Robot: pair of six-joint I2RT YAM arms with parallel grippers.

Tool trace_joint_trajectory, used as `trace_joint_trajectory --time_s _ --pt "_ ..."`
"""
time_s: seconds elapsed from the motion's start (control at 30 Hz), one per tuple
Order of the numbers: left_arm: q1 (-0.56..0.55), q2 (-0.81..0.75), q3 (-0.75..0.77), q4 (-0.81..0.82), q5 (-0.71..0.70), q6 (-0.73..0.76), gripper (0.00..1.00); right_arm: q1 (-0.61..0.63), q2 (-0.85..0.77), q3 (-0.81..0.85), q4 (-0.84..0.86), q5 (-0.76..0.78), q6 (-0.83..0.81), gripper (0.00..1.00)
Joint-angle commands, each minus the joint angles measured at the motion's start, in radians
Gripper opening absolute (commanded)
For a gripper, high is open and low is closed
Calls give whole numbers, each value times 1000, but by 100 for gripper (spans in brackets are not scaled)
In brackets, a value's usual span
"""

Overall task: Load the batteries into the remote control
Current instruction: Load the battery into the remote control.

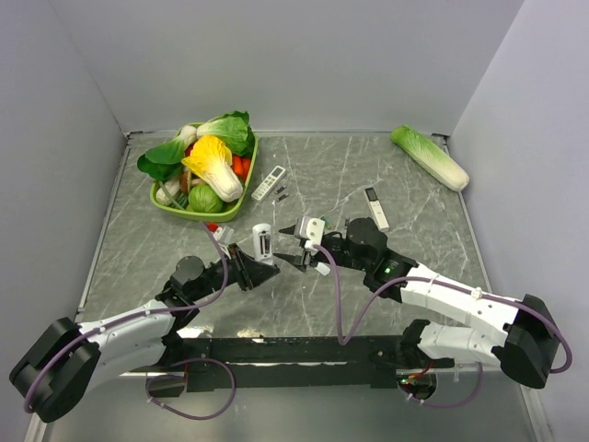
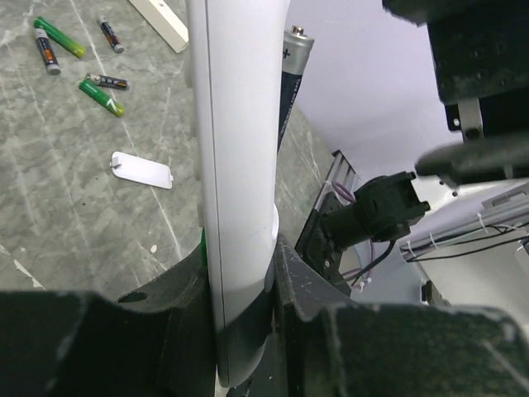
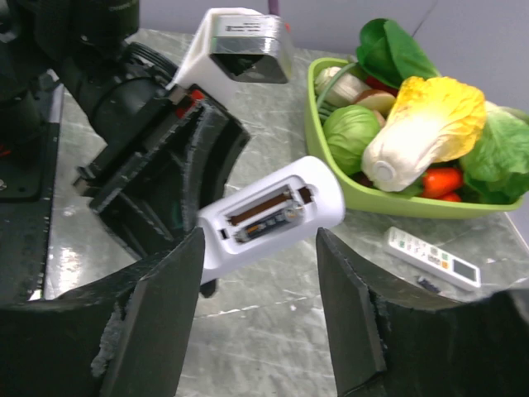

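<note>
Closest, the left tool (image 2: 240,327) clamps the remote control (image 2: 240,149) by one end, raised off the tabletop (image 2: 50,215), open bay facing the right tool (image 3: 258,248), jaws wide and empty; probably light, stiff, slick plastic, while spare batteries (image 2: 103,95) lying loose would roll, best pinched mid-body.

Plus sign near the tip of the battery (image 2: 291,91) (other print blurred)

Remote (image 2: 240,165) runs off the top edge — base buried in left gripper (image 2: 240,302); 1 battery (image 2: 291,83) half behind it.
</note>
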Motion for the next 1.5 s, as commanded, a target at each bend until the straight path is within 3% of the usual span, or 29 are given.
trace_joint_trajectory --time_s 0.0,0.23,0.7,1.47 --pt "-8 -4 46 59 52 0 1 -37 -9 6 72 -101 -58 59" --pt "-19 9 57 59 66 10 1 -59 34 48 45 -149 -86 44" --pt "-42 35 75 59 72 23 1 -67 77 101 5 -149 -113 40" --pt "-48 9 83 103 59 -1 1 -73 137 126 -105 -195 -139 18"
